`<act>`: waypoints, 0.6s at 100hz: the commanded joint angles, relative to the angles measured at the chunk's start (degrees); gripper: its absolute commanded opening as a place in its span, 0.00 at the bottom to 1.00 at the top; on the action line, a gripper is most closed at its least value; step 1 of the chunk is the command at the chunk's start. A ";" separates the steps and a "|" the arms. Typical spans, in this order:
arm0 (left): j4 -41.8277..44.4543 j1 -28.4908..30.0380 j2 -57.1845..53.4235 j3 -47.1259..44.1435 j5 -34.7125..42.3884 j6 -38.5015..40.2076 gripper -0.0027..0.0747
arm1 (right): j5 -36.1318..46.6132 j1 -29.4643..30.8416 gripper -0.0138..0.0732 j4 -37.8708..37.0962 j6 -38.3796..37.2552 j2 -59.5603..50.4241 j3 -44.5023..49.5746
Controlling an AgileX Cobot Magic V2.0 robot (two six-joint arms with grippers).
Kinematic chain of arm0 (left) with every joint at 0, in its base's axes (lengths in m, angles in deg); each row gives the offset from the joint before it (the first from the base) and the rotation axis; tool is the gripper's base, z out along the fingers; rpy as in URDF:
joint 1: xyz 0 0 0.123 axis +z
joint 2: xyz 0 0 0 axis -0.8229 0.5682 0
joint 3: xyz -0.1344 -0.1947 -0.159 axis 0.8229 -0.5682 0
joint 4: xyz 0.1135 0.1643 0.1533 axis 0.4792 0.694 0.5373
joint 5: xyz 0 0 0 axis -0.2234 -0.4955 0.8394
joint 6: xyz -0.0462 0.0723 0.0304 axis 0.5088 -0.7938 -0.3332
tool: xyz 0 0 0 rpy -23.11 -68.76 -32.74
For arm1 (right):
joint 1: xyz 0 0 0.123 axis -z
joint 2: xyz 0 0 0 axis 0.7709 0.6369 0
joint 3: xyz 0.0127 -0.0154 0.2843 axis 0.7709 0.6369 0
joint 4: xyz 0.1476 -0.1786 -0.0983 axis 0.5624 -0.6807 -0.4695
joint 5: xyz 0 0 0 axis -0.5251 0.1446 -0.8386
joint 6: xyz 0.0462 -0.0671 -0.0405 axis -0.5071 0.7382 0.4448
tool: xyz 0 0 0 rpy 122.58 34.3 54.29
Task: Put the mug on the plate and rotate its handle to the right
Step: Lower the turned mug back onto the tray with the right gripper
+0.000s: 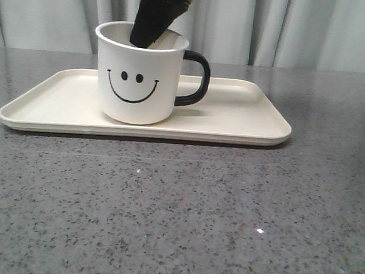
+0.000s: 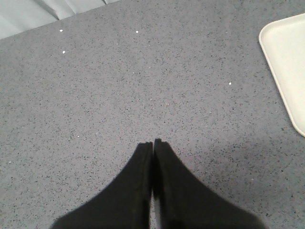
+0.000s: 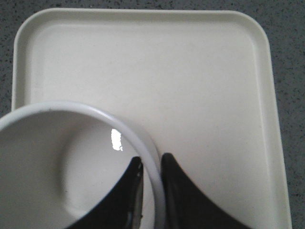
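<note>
The grey speckled table (image 1: 176, 224) carries the plate (image 1: 246, 119), and everything here is best placed against that plate. The mug (image 1: 139, 77) stands upright on it, left of the plate's middle, smiley face toward the front camera, and the handle (image 1: 196, 78) already points to the right along the plate's long side. The right gripper (image 3: 151, 164) comes down from above and pinches the mug's rim at the back, one finger inside the cup and the other outside, closed snugly on the thin white wall. The left gripper (image 2: 153, 143) hovers over bare table well away from the plate, its two fingers pressed together and holding nothing. Judging by this, placing and turning look finished, so the step in hand is the release. To do it well, open the fingers only far enough to free the rim, without nudging the wall (a slight sideways drag would spin the handle off its heading), then lift straight up until the inner finger clears the rim before moving away from the plate.
</note>
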 commanded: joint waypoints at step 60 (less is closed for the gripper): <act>0.39 0.07 -0.27 1.25 2.05 0.78 0.01 | -4.09 -0.04 0.30 2.77 0.42 -4.62 -3.25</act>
